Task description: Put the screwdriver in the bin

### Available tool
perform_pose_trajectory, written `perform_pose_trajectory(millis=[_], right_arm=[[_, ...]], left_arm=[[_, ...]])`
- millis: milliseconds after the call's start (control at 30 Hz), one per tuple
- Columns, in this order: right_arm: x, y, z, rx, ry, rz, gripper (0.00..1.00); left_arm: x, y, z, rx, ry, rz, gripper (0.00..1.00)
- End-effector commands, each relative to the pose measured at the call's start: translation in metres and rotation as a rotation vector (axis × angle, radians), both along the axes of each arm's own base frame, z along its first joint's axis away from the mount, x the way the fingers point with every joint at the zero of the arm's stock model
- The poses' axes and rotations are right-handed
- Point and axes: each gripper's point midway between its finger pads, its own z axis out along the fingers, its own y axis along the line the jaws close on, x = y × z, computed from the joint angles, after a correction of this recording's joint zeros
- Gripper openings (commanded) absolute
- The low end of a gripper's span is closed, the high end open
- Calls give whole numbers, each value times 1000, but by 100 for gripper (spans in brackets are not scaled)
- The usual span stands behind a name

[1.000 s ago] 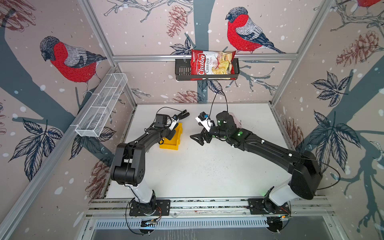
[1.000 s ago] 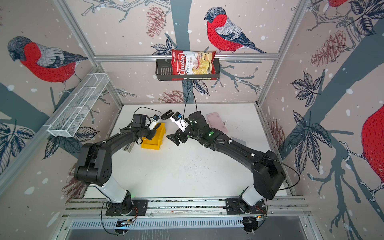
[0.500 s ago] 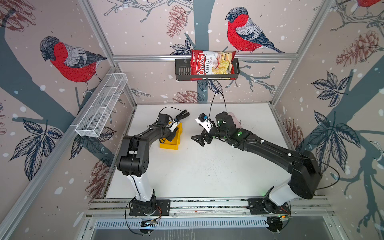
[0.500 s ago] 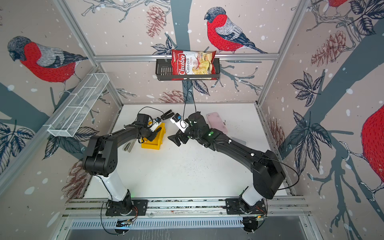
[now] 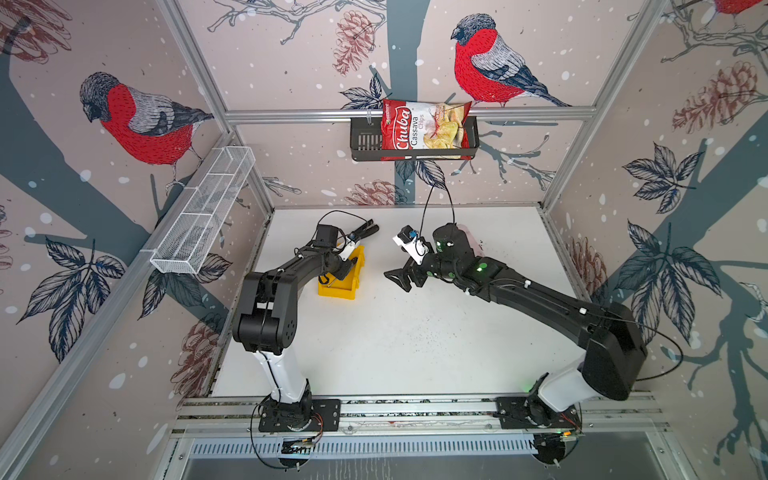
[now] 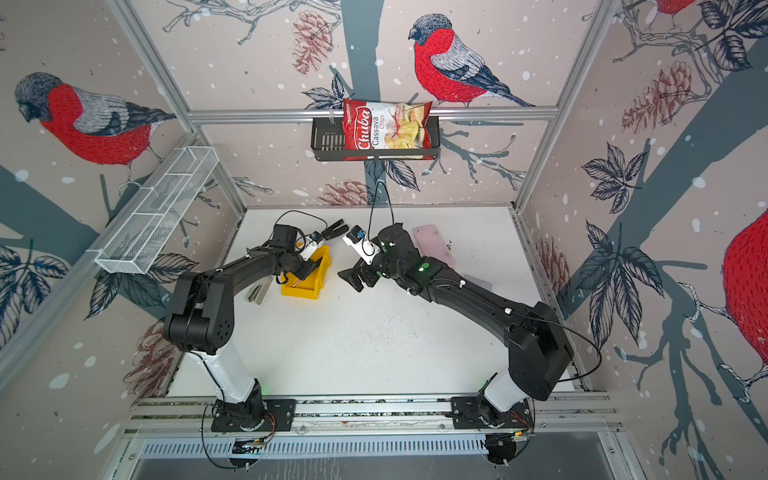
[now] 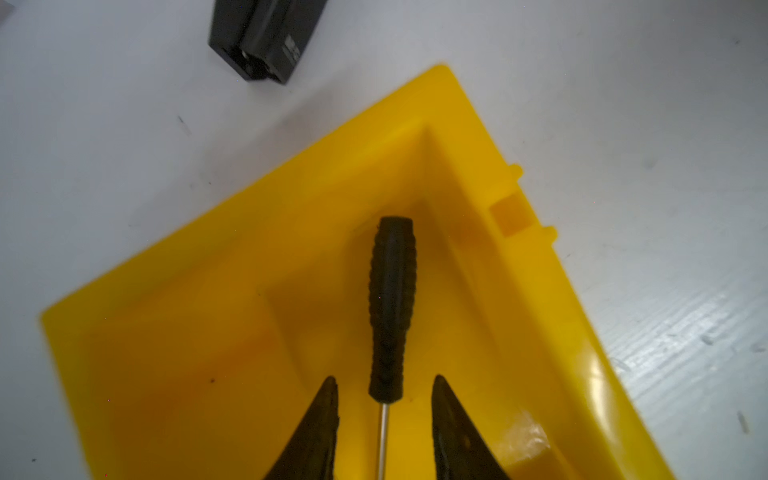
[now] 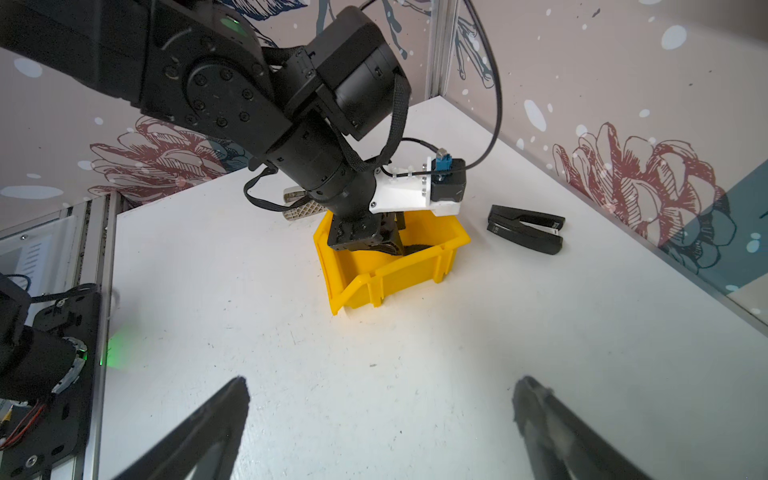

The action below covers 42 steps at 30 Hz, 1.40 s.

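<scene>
A red bag (image 5: 424,126) printed "Chuba Cassava Chips" sits in the black slotted basket (image 5: 365,141). The slim screwdriver (image 7: 392,307), with a ribbed black handle and thin metal shaft, lies in the glossy yellow plastic bin (image 7: 249,232). Its handle points toward the black stapler (image 5: 365,230) at the bin's 1 o'clock. The left gripper (image 7: 384,377) fingers are narrowly parted beside the shaft, clear of it. The right gripper (image 8: 383,380) is spread wide and empty.

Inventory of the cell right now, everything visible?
screwdriver: 1, black handle, inside bin
bin: 1, yellow, table, left rear
stapler: 1, black, table beyond bin
chips bag: 1, red-white, in basket
basket: 1, black, back wall
wire-mesh tray: 1, white, left wall
pink flat item: 1, pink, table rear
grey tool: 1, grey, table left of bin
table: 1, white, cell floor
left gripper: 1, black, open, astride screwdriver shaft
right gripper: 1, black, open, empty, above table
</scene>
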Motion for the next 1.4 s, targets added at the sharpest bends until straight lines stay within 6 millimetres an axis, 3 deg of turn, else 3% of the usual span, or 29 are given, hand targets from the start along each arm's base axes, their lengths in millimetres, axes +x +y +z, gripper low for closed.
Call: perform_pose_trajectory(millis=[0, 167, 267, 333, 467, 667, 900, 1000, 1200, 1367], right_arm=[[5, -3, 12, 34, -15, -30, 100], [11, -13, 19, 56, -22, -64, 100], [17, -25, 26, 90, -21, -102, 100], [22, -35, 32, 123, -27, -138, 100], [35, -63, 43, 176, -30, -229, 100], [58, -126, 61, 262, -59, -432, 100], [77, -232, 68, 329, -137, -774, 100], [79, -281, 60, 319, -182, -924, 100], [75, -369, 8, 283, -213, -1171, 100], [59, -395, -36, 246, -313, -1234, 100]], left_arm=[[-3, -4, 11, -22, -19, -23, 42], [-7, -5, 36, -44, -71, -16, 53], [-8, -6, 53, -71, -107, 1, 68], [-10, -7, 65, -91, -136, 11, 78], [-14, -5, 89, -124, -213, 44, 89], [-23, 4, 130, -196, -389, 141, 97], [-44, 22, 161, -274, -621, 260, 99], [-55, 35, 167, -299, -721, 330, 99], [-78, 60, 148, -351, -837, 485, 99], [-93, 75, 125, -344, -898, 549, 99]])
